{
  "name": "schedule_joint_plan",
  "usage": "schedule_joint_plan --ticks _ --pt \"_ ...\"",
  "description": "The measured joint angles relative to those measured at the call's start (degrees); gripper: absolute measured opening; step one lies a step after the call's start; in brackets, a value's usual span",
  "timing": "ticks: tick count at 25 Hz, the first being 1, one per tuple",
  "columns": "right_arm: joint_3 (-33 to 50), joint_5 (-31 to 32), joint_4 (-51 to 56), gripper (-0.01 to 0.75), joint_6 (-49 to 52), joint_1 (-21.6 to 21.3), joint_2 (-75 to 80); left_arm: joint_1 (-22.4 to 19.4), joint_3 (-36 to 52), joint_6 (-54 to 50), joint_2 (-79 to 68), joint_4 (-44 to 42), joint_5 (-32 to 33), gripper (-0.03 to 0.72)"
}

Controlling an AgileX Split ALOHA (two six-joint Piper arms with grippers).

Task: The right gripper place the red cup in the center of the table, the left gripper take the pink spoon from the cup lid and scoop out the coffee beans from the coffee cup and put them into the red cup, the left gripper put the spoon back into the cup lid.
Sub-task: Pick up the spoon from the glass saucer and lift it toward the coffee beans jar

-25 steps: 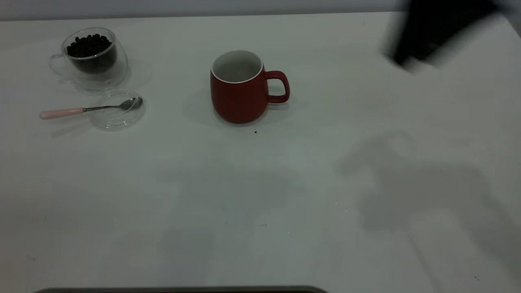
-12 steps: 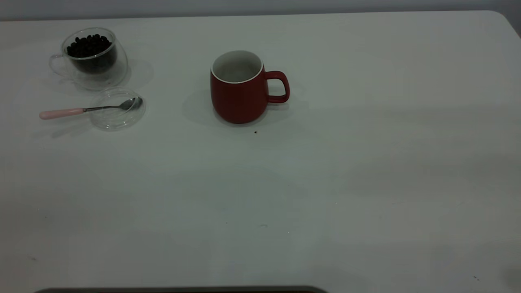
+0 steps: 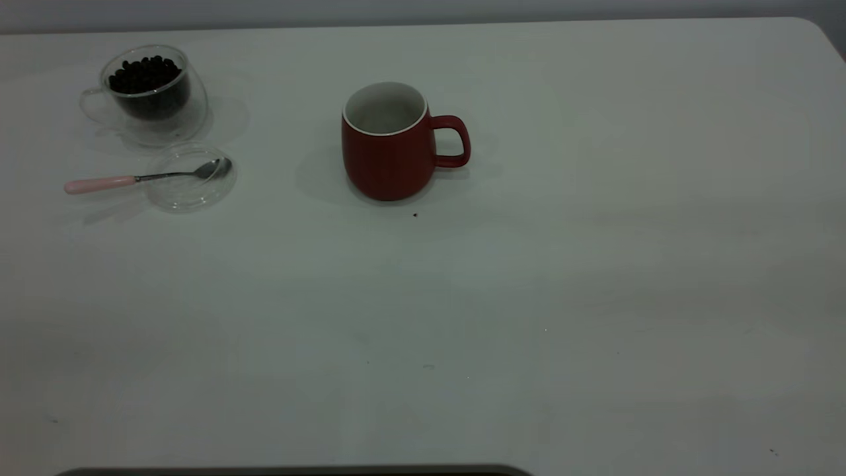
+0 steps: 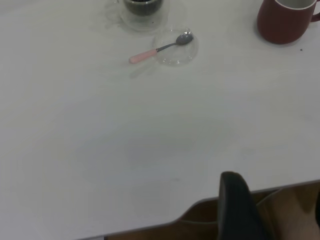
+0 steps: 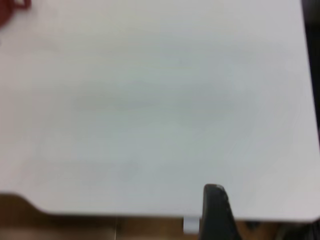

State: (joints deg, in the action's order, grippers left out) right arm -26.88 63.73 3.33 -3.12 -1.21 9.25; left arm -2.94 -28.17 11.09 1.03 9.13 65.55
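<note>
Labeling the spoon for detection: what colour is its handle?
Pale pink, with a shiny metal bowl; the pink spoon shows best in the exterior view.

Little of the robot showed. The left gripper (image 4: 280,217) appeared as one glossy black finger (image 4: 239,207), tapered with a rounded tip. The right gripper's finger (image 5: 216,212) was likewise black, narrow and blunt-tipped, without visible markings.

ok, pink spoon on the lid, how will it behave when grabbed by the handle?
The pink spoon looks stiff and light. Its thin handle overhangs the cup lid, so pressing it would probably pivot the bowl upward. The glass lid may slide.
</note>
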Motion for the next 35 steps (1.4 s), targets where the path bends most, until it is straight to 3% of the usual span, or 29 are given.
schedule_joint_plan --ticks 5,35 --pt "0.00 0.52 0.06 0.532 0.00 0.00 -7.25 0.00 0.00 -0.04 0.00 0.00 0.00 0.434" --pt "0.00 0.56 0.23 0.531 0.00 0.00 -7.31 0.00 -0.06 -3.47 -0.26 2.38 -1.02 0.409"
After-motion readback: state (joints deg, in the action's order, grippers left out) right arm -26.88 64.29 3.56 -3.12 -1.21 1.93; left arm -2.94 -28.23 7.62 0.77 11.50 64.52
